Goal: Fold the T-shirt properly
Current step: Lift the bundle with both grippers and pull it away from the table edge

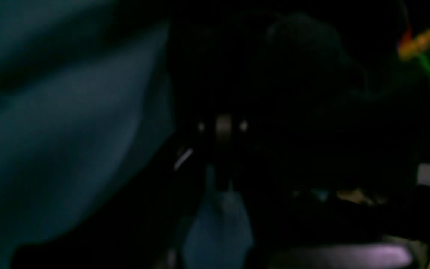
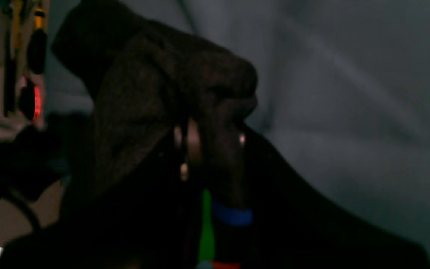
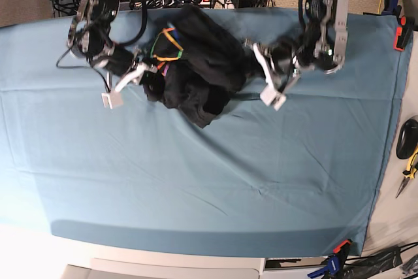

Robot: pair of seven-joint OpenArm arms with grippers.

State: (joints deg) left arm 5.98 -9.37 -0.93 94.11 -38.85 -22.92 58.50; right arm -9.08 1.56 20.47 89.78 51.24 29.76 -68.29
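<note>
Left wrist: very dark; the left gripper (image 1: pixel 222 129) is clenched, black cloth around it, but whether it holds any I cannot tell.

Right wrist: the right gripper (image 2: pixel 207 140) is clamped on a bunched fold of the shirt (image 2: pixel 155 86).

Base: the shirt lies crumpled at 12 o'clock on the teal cover (image 3: pixel 196 181), between both arms. Step in hand looks like gathering edges; next calls for spreading it flat. Cables crowd behind; tools lie at 3 o'clock.

T-shirt (image 3: pixel 202 70): bunched at table cover (image 3: pixel 196 181) rear centre, between left gripper (image 3: pixel 268 80) and right gripper (image 3: pixel 140 73)
</note>
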